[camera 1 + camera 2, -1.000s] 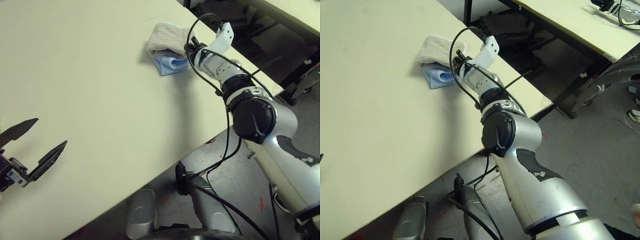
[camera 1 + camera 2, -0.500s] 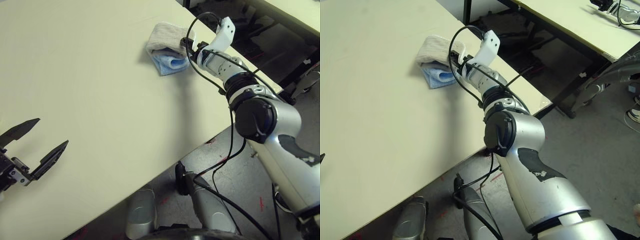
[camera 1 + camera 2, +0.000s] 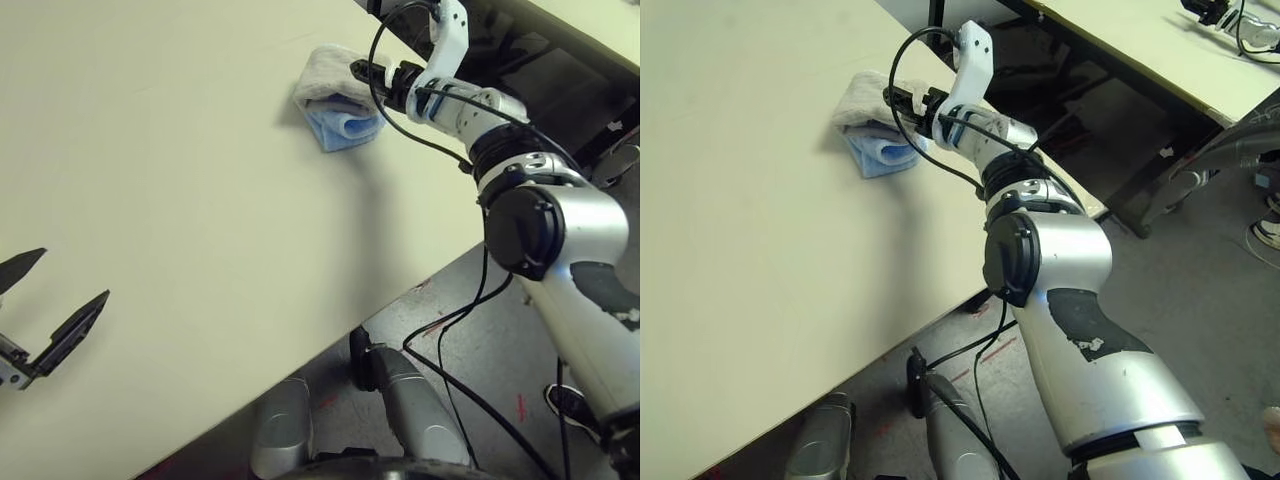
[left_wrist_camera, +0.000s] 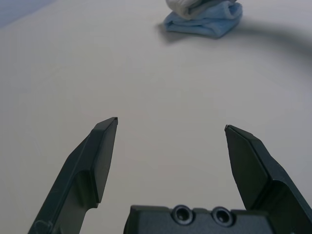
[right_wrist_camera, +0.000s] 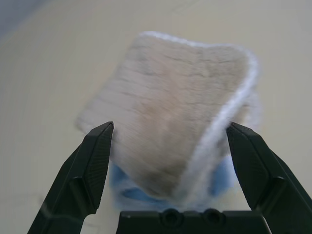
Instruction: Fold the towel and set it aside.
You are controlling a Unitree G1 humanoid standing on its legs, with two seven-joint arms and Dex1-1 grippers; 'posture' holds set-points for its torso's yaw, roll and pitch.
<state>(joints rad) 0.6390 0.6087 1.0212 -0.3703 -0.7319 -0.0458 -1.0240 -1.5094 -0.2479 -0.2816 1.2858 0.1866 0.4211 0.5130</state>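
Note:
The towel (image 3: 325,70), beige terry with a white edge, lies folded at the table's far right on top of a folded light-blue towel (image 3: 342,127). My right gripper (image 3: 372,76) hovers just over the beige towel's right side, open, its black fingers (image 5: 95,161) spread narrower than the folded towel (image 5: 170,92) and holding nothing. At the near left my left gripper (image 3: 68,276) hangs open above the bare table; in its wrist view (image 4: 170,123) the towel stack (image 4: 207,19) lies far ahead.
The cream table (image 3: 180,180) ends close to the right of the stack at its edge (image 3: 440,255), with grey floor beyond. A black cable (image 3: 400,120) loops around my right wrist. Another table (image 3: 1160,50) stands at the far right.
My right gripper has opened and lifted up off the towel, which stays folded on the blue one. My left gripper has moved to the left.

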